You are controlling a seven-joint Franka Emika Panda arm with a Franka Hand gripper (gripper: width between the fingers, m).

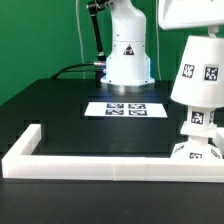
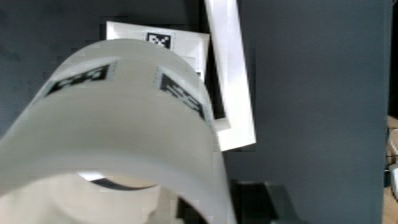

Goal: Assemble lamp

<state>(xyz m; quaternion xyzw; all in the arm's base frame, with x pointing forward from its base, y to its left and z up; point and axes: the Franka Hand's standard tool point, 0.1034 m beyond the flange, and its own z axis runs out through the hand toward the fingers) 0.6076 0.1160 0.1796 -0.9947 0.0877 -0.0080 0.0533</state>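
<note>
The white cone-shaped shade (image 1: 197,72) with black-and-white tags hangs at the exterior view's right. It sits just above the white tagged base (image 1: 199,122), which stands by the right end of the bar frame. In the wrist view the shade (image 2: 125,120) fills most of the picture, and the flat base (image 2: 160,40) shows beyond its far end. My gripper (image 2: 169,203) is shut on the shade, with one dark finger (image 2: 260,200) showing beside the shade's wall. The hand (image 1: 192,14) is above the shade. The bulb is hidden.
The long white bar frame (image 1: 90,160) runs along the front of the black table and shows in the wrist view (image 2: 228,70). The marker board (image 1: 126,108) lies mid-table. The robot's white pedestal (image 1: 127,50) stands behind it.
</note>
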